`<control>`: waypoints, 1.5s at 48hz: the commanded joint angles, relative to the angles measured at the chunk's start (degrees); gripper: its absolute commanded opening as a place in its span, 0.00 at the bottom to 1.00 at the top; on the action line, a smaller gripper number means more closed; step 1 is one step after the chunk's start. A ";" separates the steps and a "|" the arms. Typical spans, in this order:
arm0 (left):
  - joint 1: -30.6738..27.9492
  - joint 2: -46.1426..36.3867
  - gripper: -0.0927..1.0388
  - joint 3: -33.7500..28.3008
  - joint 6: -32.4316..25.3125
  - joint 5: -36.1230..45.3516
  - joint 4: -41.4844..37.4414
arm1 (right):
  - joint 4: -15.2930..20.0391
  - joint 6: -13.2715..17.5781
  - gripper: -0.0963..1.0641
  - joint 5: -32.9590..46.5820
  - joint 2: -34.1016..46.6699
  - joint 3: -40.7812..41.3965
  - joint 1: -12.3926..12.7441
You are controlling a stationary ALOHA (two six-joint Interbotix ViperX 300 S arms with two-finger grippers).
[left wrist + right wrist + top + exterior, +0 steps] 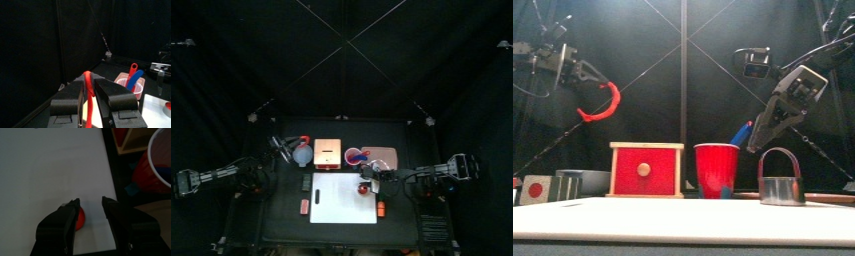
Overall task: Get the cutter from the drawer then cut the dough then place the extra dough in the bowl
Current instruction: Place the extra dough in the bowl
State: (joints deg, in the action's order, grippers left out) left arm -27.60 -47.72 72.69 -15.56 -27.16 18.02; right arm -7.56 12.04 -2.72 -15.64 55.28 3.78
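Board (pixel 673 222); left fingers (pixel 113 97) aloft around dough (pixel 601 104)

Left and right arms at one moment. My left arm (pixel 218 178) comes in from the left and is raised well above the table. Its gripper (pixel 87 85) has both jaws pressed together on a strip of red dough (pixel 601 103), which hangs in a curve below. My right arm (pixel 794 90) slopes down from the right. Its gripper (pixel 90 207) points downward close to the table, jaws parted.
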 commanded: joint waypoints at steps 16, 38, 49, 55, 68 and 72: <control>0.79 13.54 0.61 0.18 -0.09 7.12 4.13 | 0.44 0.35 0.77 -1.76 -0.97 -0.70 -0.09; 2.72 14.50 0.83 2.55 0.09 6.15 8.17 | 3.16 0.35 0.77 -3.25 -0.97 -0.88 -0.53; 2.72 9.67 0.90 4.22 0.18 3.78 20.21 | 3.34 0.26 0.77 -3.25 -0.97 -1.05 -0.70; 3.78 7.73 0.90 3.96 0.44 3.96 27.86 | 2.99 0.18 0.77 -3.16 -0.97 -1.58 -0.62; 7.56 7.47 0.90 3.25 0.44 7.65 36.21 | 2.90 0.26 0.77 -1.32 -0.97 -1.93 -0.18; 8.96 7.56 0.90 2.55 0.35 7.56 35.95 | 2.99 0.18 0.77 -1.05 -0.97 -1.93 -0.18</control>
State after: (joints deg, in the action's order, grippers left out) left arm -19.86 -40.17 77.08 -15.03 -19.51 54.05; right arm -4.57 12.30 -4.57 -15.64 54.40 3.43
